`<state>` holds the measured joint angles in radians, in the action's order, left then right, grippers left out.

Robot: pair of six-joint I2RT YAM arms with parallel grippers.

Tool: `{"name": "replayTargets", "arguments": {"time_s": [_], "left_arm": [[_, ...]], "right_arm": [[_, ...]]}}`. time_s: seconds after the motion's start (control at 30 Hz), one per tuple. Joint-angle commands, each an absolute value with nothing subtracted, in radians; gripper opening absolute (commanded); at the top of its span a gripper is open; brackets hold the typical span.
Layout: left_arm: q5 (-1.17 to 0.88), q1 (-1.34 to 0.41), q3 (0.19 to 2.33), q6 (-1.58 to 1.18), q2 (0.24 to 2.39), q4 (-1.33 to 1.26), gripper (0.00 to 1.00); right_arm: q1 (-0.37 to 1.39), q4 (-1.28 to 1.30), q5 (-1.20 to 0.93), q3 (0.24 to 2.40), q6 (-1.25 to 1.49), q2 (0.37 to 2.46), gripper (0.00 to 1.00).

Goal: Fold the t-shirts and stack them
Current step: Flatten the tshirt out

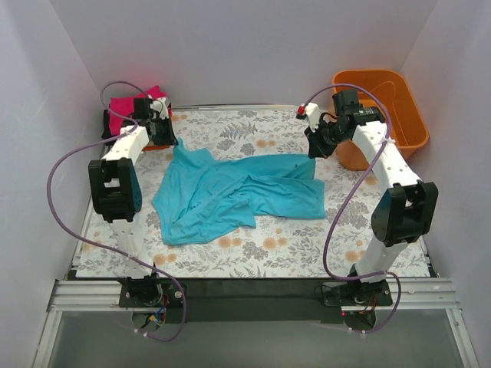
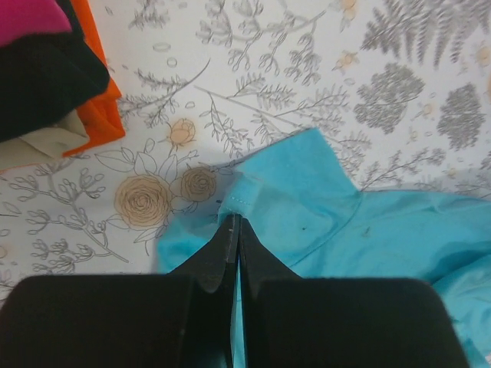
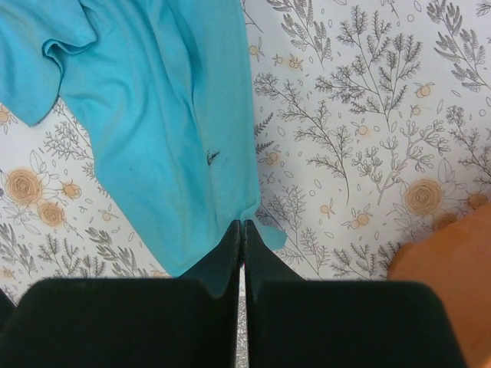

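A teal t-shirt [image 1: 230, 195] lies crumpled and spread across the middle of the floral table. My left gripper [image 1: 175, 144] is shut on its far left corner, and teal cloth shows between the jaws in the left wrist view [image 2: 235, 218]. My right gripper [image 1: 313, 152] is shut on the shirt's far right edge, with the tips at the hem in the right wrist view [image 3: 243, 224]. A stack of folded shirts sits at the far left corner: magenta [image 2: 27, 15] on top, then black [image 2: 46, 77], then orange [image 2: 96, 115].
An orange plastic basket [image 1: 399, 115] stands at the far right, just past the right wrist; its edge shows in the right wrist view [image 3: 445, 261]. A pale cloth [image 2: 46, 142] peeks out under the stack. White walls enclose the table on three sides.
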<state>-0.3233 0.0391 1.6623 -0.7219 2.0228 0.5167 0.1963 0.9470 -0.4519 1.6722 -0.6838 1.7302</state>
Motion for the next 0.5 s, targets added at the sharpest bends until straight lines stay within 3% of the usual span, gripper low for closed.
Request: {"name": "replayTargets", "arguments": {"time_s": [0.0, 0.13, 0.27, 0.47], "left_arm": [[-0.284, 0.026, 1.657, -0.718, 2.077, 0.535, 0.0], [-0.183, 0.017, 1.752, -0.709, 2.193, 0.62, 0.0], [-0.242, 0.014, 1.806, -0.71, 2.215, 0.628, 0.01], [-0.285, -0.041, 1.853, -0.753, 2.209, 0.61, 0.3]], "right_arm": [[0.195, 0.951, -0.48, 1.663, -0.669, 1.755, 0.01], [0.195, 0.951, -0.479, 1.66, -0.67, 1.776, 0.01], [0.195, 0.953, -0.482, 1.664, -0.672, 1.801, 0.01], [0.196, 0.953, -0.497, 1.678, -0.664, 1.827, 0.01]]}}
